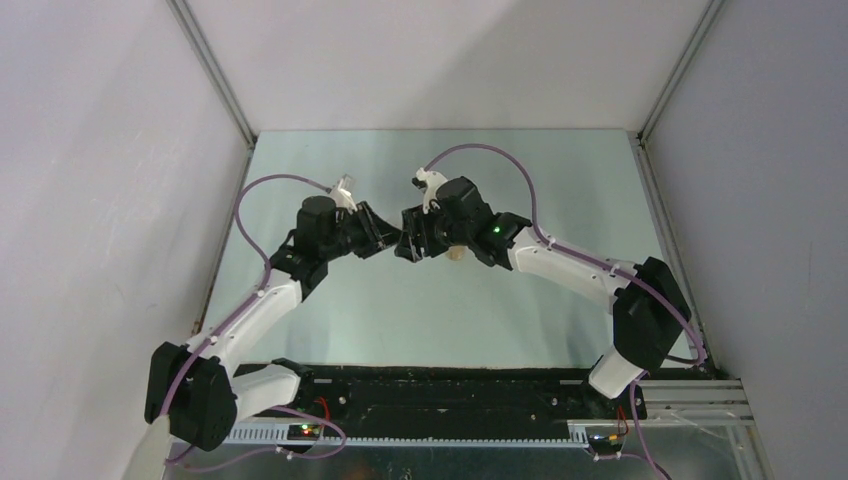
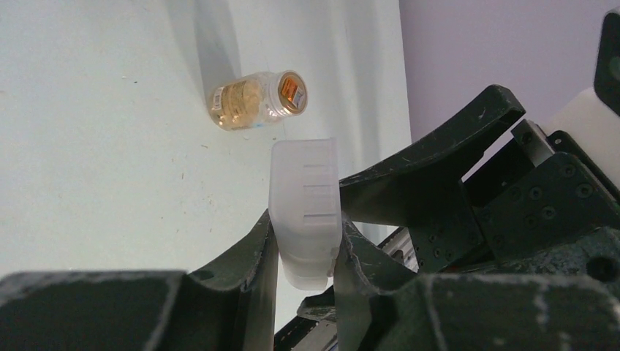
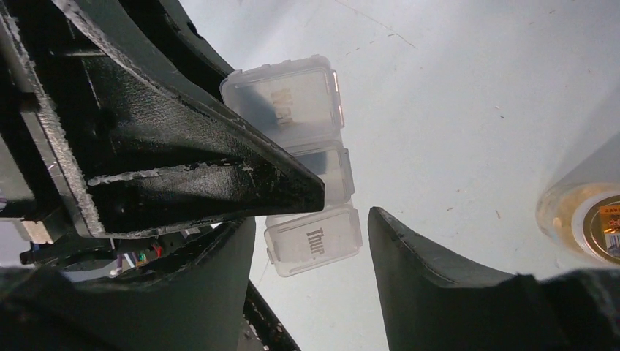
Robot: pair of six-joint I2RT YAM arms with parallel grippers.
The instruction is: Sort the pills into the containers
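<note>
The white translucent pill box [image 2: 305, 190] is off the table, clamped across its narrow sides by my left gripper [image 2: 307, 223]. In the right wrist view the box [image 3: 289, 102] shows joined lidded compartments marked "Wed" and "Thur". My right gripper [image 3: 311, 219] is open, its fingers standing either side of the "Thur" end with a gap on the right. In the top view the left gripper [image 1: 385, 238] and right gripper [image 1: 408, 240] meet at mid-table and hide the box. No loose pills show.
A small clear bottle [image 2: 256, 100] with orange-tan contents stands upright on the pale table beyond the box. It also shows under the right wrist in the top view [image 1: 457, 254] and at the right edge of the right wrist view [image 3: 585, 219]. Walls enclose the table.
</note>
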